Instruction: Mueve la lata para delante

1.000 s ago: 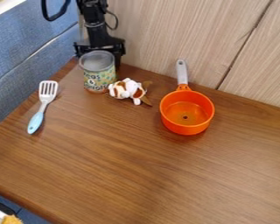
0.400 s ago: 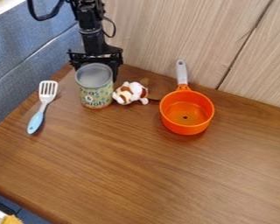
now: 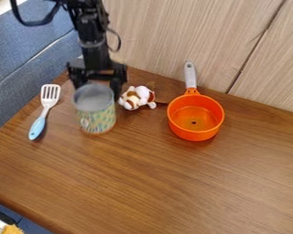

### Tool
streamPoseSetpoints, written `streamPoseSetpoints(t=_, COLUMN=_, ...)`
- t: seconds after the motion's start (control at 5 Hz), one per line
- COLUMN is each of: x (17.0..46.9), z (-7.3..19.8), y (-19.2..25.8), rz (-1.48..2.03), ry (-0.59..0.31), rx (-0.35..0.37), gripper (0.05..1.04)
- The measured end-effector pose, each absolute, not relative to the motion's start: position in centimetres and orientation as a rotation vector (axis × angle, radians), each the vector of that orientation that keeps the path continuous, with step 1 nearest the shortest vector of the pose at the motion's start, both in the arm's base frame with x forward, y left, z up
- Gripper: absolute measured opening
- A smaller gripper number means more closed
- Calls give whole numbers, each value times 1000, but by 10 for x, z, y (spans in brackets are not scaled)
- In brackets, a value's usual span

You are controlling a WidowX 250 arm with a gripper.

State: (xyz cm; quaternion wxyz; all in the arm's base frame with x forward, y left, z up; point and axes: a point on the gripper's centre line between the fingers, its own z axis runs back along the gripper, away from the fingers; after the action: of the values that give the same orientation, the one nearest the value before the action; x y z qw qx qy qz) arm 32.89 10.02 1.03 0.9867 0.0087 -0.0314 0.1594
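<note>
Brown wood-grain tabletop [image 3: 192,183], front edge at 7 to 8 o'clock. Pale wood-grain wall panels [image 3: 173,34] from 12 to 2, dark slanted seam [image 3: 257,47] near 1:30. Blue fabric surface [image 3: 17,68] at 10, pale seam across it. Soft sheen on the tabletop.

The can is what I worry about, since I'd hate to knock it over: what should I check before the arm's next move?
- Can upright: ok
- Gripper at the can's rear: ok
- Secure grip on the can: cannot tell
- Stuffed toy clear of the gripper: cannot tell, very close
- Spatula apart from the can: ok
- Orange pot out of the can's forward path: ok
</note>
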Motion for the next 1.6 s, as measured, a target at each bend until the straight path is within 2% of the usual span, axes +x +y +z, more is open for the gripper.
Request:
streamPoseSetpoints(t=0.2, x=311, z=6, y=89, rz=290, ry=-56, rx=43, gripper=1001)
streamPoseSetpoints(t=0.6, x=274, z=5, y=64, rz=222, ry=-17, rx=46, gripper=1001)
streamPoseSetpoints(t=1.0, x=254, z=13, y=55, rz=209, ry=-25, rx=50, gripper=1001)
streamPoseSetpoints(t=1.4, x=259, z=17, y=55, rz=209, ry=-34, rx=48, gripper=1001)
streamPoseSetpoints(t=1.6, x=269, z=24, y=61, rz=223, ry=-68, rx=48, gripper=1001)
